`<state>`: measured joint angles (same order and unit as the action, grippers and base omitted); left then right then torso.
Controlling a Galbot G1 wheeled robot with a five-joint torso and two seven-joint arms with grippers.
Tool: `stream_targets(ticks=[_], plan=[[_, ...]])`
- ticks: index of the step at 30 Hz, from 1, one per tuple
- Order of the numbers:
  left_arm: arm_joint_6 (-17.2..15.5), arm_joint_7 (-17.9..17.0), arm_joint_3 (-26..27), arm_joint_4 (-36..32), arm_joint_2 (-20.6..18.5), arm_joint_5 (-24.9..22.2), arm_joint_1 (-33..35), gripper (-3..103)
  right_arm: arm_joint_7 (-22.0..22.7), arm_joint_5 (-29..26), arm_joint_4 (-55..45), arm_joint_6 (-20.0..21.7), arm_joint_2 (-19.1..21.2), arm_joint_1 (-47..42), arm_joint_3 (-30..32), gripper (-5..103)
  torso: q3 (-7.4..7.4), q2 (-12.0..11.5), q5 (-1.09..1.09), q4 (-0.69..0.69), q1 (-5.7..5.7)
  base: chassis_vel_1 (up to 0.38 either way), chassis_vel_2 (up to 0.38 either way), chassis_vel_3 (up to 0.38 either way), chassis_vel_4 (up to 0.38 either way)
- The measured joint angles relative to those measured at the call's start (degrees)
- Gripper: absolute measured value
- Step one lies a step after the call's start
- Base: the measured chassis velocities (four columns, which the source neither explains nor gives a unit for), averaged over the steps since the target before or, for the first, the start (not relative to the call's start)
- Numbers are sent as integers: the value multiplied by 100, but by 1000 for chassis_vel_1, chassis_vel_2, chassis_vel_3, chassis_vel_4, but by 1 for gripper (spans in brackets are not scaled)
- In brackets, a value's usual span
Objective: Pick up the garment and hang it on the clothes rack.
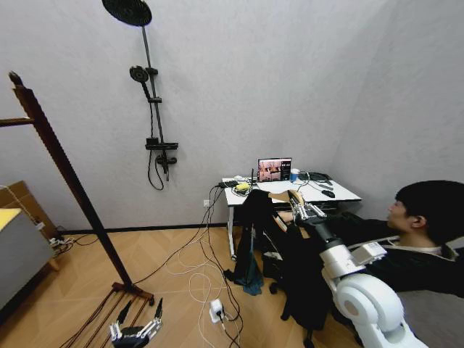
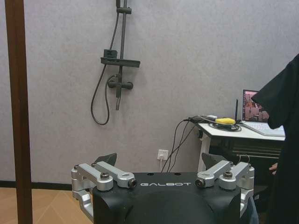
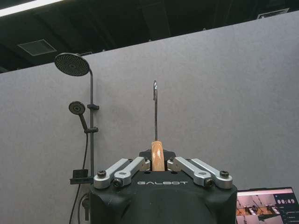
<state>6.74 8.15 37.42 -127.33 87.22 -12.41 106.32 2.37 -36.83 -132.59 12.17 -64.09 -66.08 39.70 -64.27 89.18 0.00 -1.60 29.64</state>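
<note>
The garment [image 1: 290, 268], a black T-shirt on a light wooden hanger [image 3: 157, 156], hangs below the right claw [image 1: 297, 210], which is raised ahead of the robot with the cloth draping clear of the floor. The right wrist view shows what the head view does not: the claw's fingers [image 3: 140, 164] are closed on the hanger's wooden neck, one from each side, and the metal hook [image 3: 155, 109] stands upright above them, free and unattached. Holding at the neck appears intended to keep the hook exposed for placing over a rail. The clothes rack [image 1: 69, 170], a dark reddish-brown post with a knob top and a rail running off the frame edge, stands well apart from the right claw, on the robot's left; the garment is not yet hung. The left claw [image 1: 138, 330] sits low, near the rack's foot, its fingers spread apart and empty; its wrist view shows the rack post [image 2: 17, 112] close beside it and the black cloth [image 2: 285, 154] farther off across the room. Behind the right claw stands a white table [image 1: 341, 194] carrying a laptop [image 1: 275, 170]. A wall-mounted shower fitting [image 1: 148, 94] lies between rack and table.
</note>
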Motion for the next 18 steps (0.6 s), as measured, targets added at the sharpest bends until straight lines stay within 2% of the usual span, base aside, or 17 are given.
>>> stream_targets(ticks=[5,18], plan=[[0,0,0,0,0,0,0,100,-28,-84,95,-6,175,118,68,10,0,0,0,0,1,5,13,11,9],[0,0,0,0,0,0,0,100,-100,-159,129,8,324,233,-62,10,0,0,0,0,0,66,59,61,63]])
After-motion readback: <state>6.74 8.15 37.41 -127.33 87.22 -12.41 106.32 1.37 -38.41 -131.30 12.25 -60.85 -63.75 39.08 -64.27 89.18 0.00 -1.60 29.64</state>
